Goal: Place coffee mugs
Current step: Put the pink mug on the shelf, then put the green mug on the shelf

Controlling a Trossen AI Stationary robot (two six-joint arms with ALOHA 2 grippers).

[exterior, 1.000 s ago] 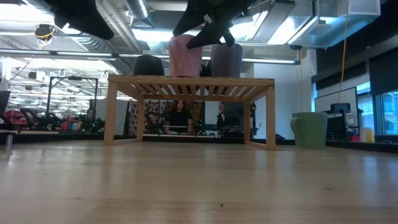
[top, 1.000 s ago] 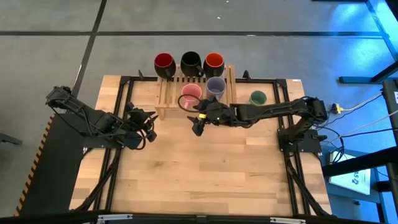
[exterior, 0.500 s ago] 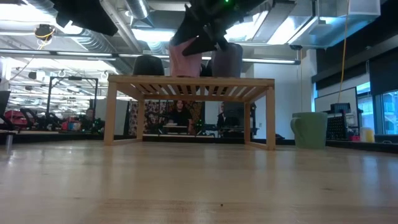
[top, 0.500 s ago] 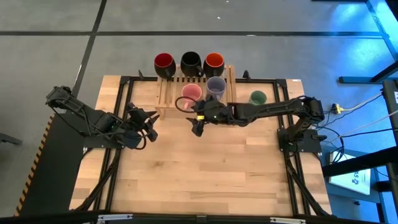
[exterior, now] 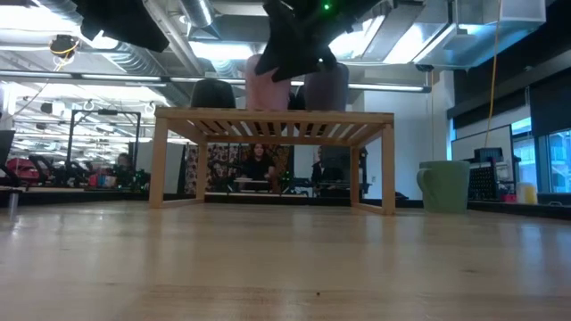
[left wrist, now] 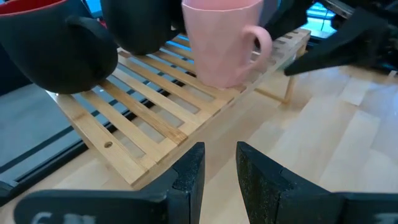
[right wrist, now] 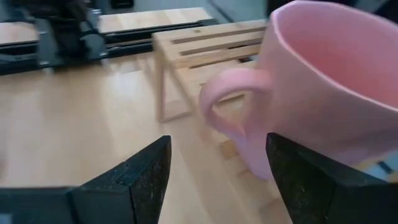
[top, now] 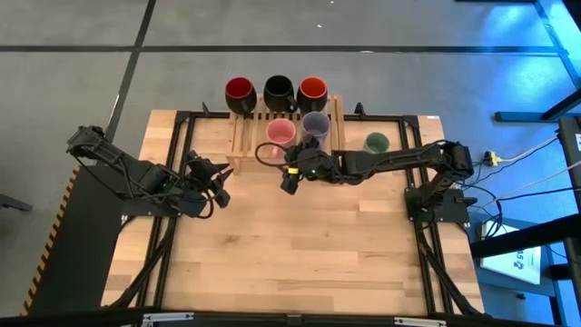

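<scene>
high view: the rack [top: 243, 136] stands at the far edge of the table [top: 290, 263]. the red mug [top: 240, 92], black mug [top: 279, 90] and orange mug [top: 311, 90] fill its far row; the pink mug [top: 280, 133] and lavender mug [top: 315, 124] sit in the near row. the green mug [top: 376, 143] is off the rack, on the table to its right, so it looks like the one left to place. the right gripper [top: 291, 175] reaches in from the right and hangs just near of the pink mug, apart from it. the left gripper [top: 216, 178] waits left of the rack.

low view: the pink mug [exterior: 265, 85] and lavender mug [exterior: 326, 86] rest flat on the slats, with a dark arm above them. the green mug [exterior: 443, 185] stands upright on the table at right.

left wrist view: the left fingers [left wrist: 188, 177] stand narrowly apart with nothing between them, aimed at the rack's near edge. the pink mug [left wrist: 222, 40] sits on the slats, handle toward the right arm.

right wrist view: the right fingers [right wrist: 140, 180] are spread wide and empty. the pink mug's handle [right wrist: 219, 109] faces them, which suits a grip by the handle.
</scene>
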